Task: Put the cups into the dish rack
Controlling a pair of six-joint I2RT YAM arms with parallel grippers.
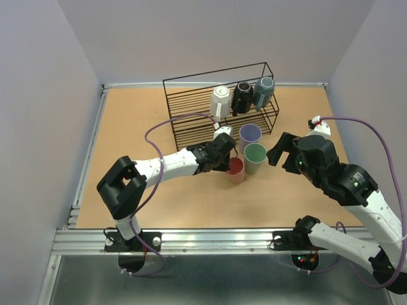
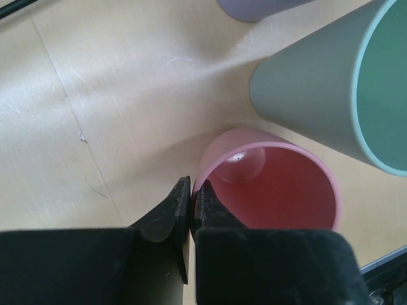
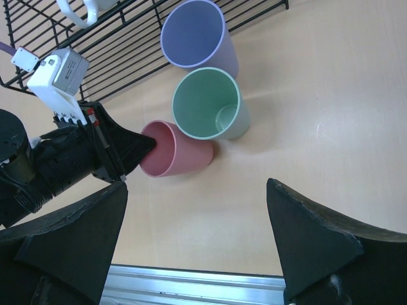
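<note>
The left gripper (image 2: 192, 190) is pinched shut on the rim of the pink-red cup (image 2: 273, 184), which sits on the table (image 1: 140, 121) just near the green cup (image 1: 255, 157) and the lavender cup (image 1: 249, 135). The right gripper (image 3: 197, 187) hangs spread wide to their right, holding nothing. Beyond them, the dish rack (image 1: 191, 121) holds the white mug (image 1: 220, 101), black mug (image 1: 241, 97) and grey-blue mug (image 1: 262, 92).

Nothing legible appears: no text, label, brand or number shows on the pink-red tumbler (image 3: 175, 151), the green tumbler (image 3: 206, 105), the lavender tumbler (image 3: 194, 35), the dish rack (image 1: 191, 125), or the small white box (image 3: 58, 71) on the left wrist.
</note>
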